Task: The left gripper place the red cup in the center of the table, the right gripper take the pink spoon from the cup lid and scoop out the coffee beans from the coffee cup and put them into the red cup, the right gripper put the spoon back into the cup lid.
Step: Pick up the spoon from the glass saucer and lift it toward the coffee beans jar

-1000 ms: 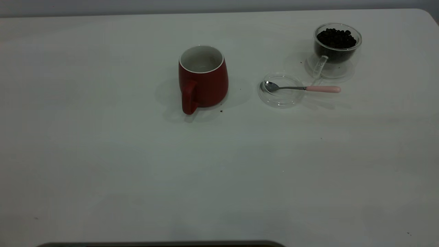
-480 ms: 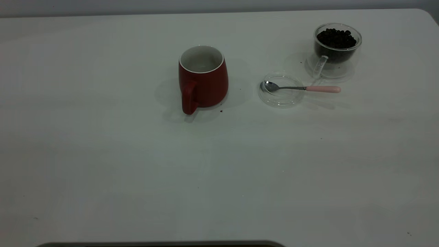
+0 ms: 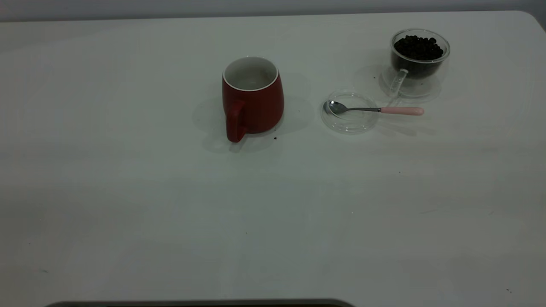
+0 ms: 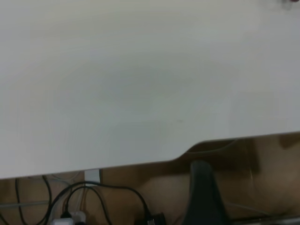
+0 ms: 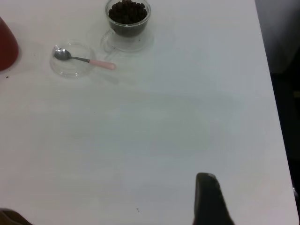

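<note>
- The red cup (image 3: 252,97) stands upright near the middle of the table (image 3: 128,192), so the left arm's part looks done; no beans are visible inside it.
- The right gripper (image 5: 209,199) shows as something dark in its wrist view, and I cannot tell if it is open or closed. It holds nothing that I can see.
- The pink spoon (image 5: 83,59) lies well ahead of this gripper, far across the table. Its steel bowl rests in the cup lid (image 5: 71,61) and its pink handle sticks out over the rim, pointing toward the coffee cup's side.
- The spoon is probably light, stiff and thin. The pink handle is the best place to grip; the steel neck looks slippery.
- The lid is glass, likely fragile and easy to push.
- The coffee cup (image 5: 127,21) with the coffee beans (image 5: 126,11) stands just beyond the spoon.
- The left gripper (image 4: 202,197) is back by the table edge, its state unclear.
</note>
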### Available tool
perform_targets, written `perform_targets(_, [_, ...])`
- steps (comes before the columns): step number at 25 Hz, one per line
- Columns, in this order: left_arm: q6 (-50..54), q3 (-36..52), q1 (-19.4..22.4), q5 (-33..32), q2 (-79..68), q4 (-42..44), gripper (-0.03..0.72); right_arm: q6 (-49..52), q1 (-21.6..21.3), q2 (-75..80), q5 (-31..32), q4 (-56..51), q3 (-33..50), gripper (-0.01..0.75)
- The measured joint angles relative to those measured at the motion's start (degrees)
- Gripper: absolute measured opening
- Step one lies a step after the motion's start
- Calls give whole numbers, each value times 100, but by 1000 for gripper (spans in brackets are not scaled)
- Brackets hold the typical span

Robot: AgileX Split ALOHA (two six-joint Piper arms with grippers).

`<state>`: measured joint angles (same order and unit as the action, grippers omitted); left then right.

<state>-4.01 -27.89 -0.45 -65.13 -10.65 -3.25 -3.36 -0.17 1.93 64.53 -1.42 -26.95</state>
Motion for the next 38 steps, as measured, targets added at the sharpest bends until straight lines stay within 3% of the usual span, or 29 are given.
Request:
perform_targets(12, [336, 3, 0, 31, 69, 270, 569, 0, 0, 0, 0, 0, 0, 485])
perform_targets(21, [348, 3, 0, 14, 1155, 270, 569, 0, 0, 0, 0, 0, 0, 485])
perform_targets(38, [348, 3, 0, 14, 1169, 270, 569, 0, 0, 0, 0, 0, 0, 485])
